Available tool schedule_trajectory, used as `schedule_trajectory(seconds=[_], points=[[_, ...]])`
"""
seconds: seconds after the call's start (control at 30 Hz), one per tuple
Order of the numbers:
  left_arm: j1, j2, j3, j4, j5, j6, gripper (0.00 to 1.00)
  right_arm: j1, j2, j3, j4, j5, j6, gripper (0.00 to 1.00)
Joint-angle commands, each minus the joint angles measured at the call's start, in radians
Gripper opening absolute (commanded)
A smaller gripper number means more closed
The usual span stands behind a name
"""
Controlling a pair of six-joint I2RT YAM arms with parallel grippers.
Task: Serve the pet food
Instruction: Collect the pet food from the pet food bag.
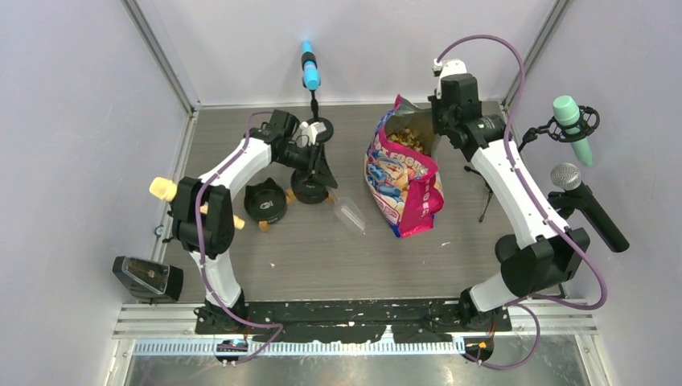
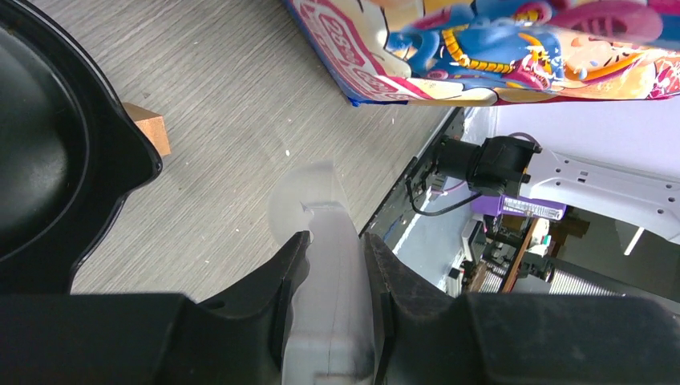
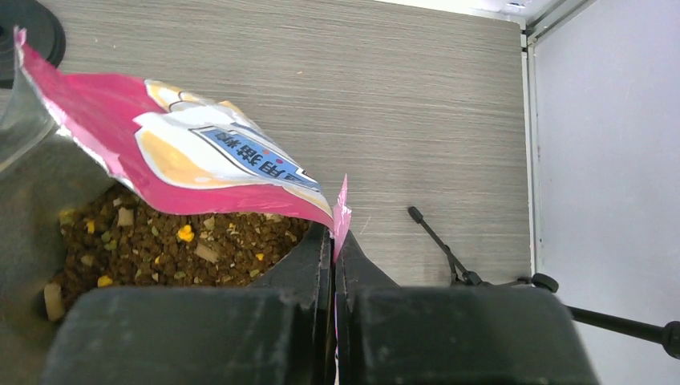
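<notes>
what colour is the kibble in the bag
Dark brown kibble with yellow and tan bits; clearest in the right wrist view.

The lower middle of the surface point(image 1: 322, 257) lay bare, so a hand could pass there. The bag point(image 1: 406, 189) blocked the middle right. Two black bowls point(image 1: 266, 203) crowded the middle left, and the clear scoop point(image 1: 351, 214) was held in the left gripper, just right of them.

Inside a robotics laboratory test cell: a grey wood-grain surface point(image 1: 322, 249) is boxed in by plain pale walls point(image 1: 72, 121) set in aluminium framing point(image 1: 161, 56). A left arm point(image 1: 241, 165) and a right arm point(image 1: 507, 177), both white and black, are bolted to a black base plate point(image 1: 354, 312) at the near edge, trailing purple cables point(image 1: 482, 36). A blue microphone point(image 1: 310, 72), a green microphone point(image 1: 573, 129) and a grey-meshed microphone point(image 1: 567, 175) stand around the workspace.
</notes>
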Motion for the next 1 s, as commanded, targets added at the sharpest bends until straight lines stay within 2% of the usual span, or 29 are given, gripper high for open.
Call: schedule_trajectory(seconds=[0.0,0.13,0.17,0.2,0.23,0.27,0.3,0.37,0.43,0.53,0.63,0.7,0.73,0.77,0.8,0.87,0.97], points=[[0.002,-0.038,0.048,-0.028,0.002,0.022,0.0,-0.045,-0.109,-0.001,0.09,-0.035,-0.047,0.05],[0.004,-0.027,0.071,-0.049,-0.002,0.03,0.0,-0.045,-0.113,0.022,0.047,-0.114,-0.012,0.05],[0.004,-0.025,0.076,-0.052,-0.002,0.031,0.0,-0.045,-0.109,0.032,0.029,-0.149,0.01,0.09],[0.004,-0.022,0.083,-0.053,-0.004,0.031,0.0,-0.045,-0.093,0.055,-0.014,-0.16,0.022,0.19],[0.003,-0.019,0.086,-0.054,-0.005,0.029,0.0,-0.045,-0.071,0.077,-0.04,-0.178,0.046,0.35],[0.003,-0.017,0.091,-0.053,-0.004,0.028,0.0,-0.044,-0.06,0.085,-0.088,-0.187,0.058,0.43],[0.003,-0.015,0.094,-0.053,-0.004,0.026,0.0,-0.042,-0.044,0.094,-0.109,-0.194,0.083,0.57],[0.004,-0.01,0.098,-0.051,-0.005,0.025,0.0,-0.037,-0.037,0.083,-0.146,-0.188,0.125,0.72],[0.004,-0.004,0.101,-0.051,-0.007,0.023,0.0,-0.034,-0.033,0.072,-0.17,-0.191,0.153,0.79],[0.003,0.006,0.105,-0.05,-0.006,0.02,0.0,-0.025,-0.02,0.067,-0.213,-0.197,0.17,0.81],[0.003,0.013,0.11,-0.05,-0.007,0.018,0.0,-0.016,-0.004,0.054,-0.229,-0.194,0.177,0.78],[0.003,0.017,0.114,-0.05,-0.009,0.017,0.0,-0.016,0.009,0.052,-0.233,-0.185,0.184,0.64],[0.004,0.019,0.117,-0.051,-0.01,0.018,0.0,-0.016,0.013,0.054,-0.234,-0.167,0.187,0.51],[0.003,0.021,0.12,-0.052,-0.009,0.017,0.0,-0.017,0.023,0.064,-0.235,-0.155,0.19,0.43],[0.004,0.023,0.123,-0.054,-0.01,0.017,0.0,-0.018,0.027,0.071,-0.234,-0.133,0.192,0.24],[0.004,0.025,0.127,-0.057,-0.01,0.018,0.0,-0.023,0.038,0.1,-0.239,-0.108,0.189,0.08],[0.004,0.02,0.129,-0.061,-0.014,0.02,0.0,-0.042,0.05,0.155,-0.242,-0.083,0.157,0.05]])
